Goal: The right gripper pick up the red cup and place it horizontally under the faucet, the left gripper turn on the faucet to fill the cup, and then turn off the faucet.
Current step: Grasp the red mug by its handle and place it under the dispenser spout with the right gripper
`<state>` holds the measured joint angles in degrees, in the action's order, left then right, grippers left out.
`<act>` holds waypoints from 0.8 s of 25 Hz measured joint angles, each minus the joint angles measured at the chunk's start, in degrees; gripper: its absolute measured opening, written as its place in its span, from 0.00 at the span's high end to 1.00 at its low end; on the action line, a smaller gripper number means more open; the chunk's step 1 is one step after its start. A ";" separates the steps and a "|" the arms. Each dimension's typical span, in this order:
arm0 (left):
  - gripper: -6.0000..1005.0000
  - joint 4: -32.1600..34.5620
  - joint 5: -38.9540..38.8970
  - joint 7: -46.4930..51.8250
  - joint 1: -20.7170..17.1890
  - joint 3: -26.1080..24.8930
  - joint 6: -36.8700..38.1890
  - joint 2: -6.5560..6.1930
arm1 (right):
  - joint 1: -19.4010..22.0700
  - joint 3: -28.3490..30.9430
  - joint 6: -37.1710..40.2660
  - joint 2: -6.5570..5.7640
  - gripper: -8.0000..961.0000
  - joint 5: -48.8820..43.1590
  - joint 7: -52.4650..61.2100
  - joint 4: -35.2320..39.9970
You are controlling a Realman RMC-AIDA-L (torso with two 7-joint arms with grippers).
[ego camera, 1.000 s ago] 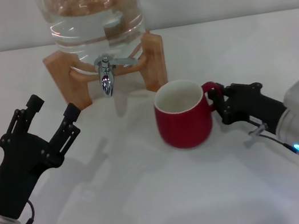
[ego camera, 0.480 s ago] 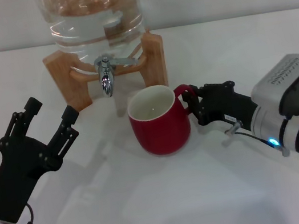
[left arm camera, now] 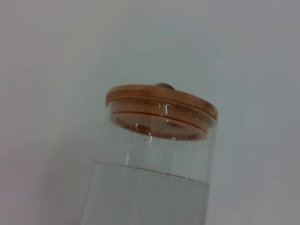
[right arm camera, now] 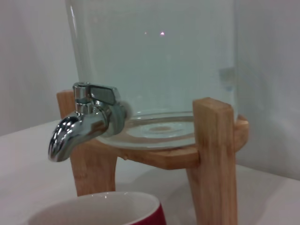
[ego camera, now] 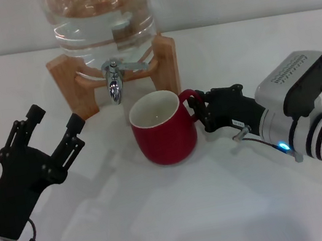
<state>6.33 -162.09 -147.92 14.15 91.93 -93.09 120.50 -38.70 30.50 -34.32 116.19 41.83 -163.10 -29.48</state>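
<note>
The red cup (ego camera: 163, 130) is held tilted a little to the left, just right of and in front of the faucet (ego camera: 114, 82). My right gripper (ego camera: 198, 112) is shut on the cup's red handle, its arm reaching in from the right. In the right wrist view the chrome faucet (right arm camera: 84, 119) sits close, with the cup's rim (right arm camera: 101, 211) low in front. My left gripper (ego camera: 56, 128) hovers open at the left, short of the wooden stand. The left wrist view shows only the water jug (left arm camera: 154, 173) and its wooden lid.
The clear water jug (ego camera: 100, 19) rests in a wooden stand (ego camera: 163, 64) at the back centre. Bare white table (ego camera: 166, 219) spreads across the front.
My right gripper has carried the red cup leftward and a little back, from the right of the stand to close beside the faucet. The left arm has barely moved.
</note>
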 joint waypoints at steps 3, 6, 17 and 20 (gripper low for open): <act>0.14 -0.11 0.00 0.00 0.00 0.00 0.00 0.00 | -0.43 -0.10 0.50 0.00 0.87 0.00 0.02 -0.27; 0.14 -0.05 -0.01 0.00 0.00 0.00 0.02 0.00 | -0.97 -0.49 1.34 0.00 0.87 -0.02 0.04 -0.79; 0.14 0.17 -0.07 0.00 0.00 0.00 0.03 0.00 | -2.05 -0.72 2.55 0.00 0.87 -0.06 0.13 -1.83; 0.14 0.16 -0.07 0.00 0.00 0.00 0.16 0.00 | -2.19 -0.97 2.61 0.00 0.87 -0.07 0.14 -1.88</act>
<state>6.49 -162.16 -147.92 14.15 91.93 -92.94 120.50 -40.89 29.53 -31.71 116.19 41.76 -162.96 -31.36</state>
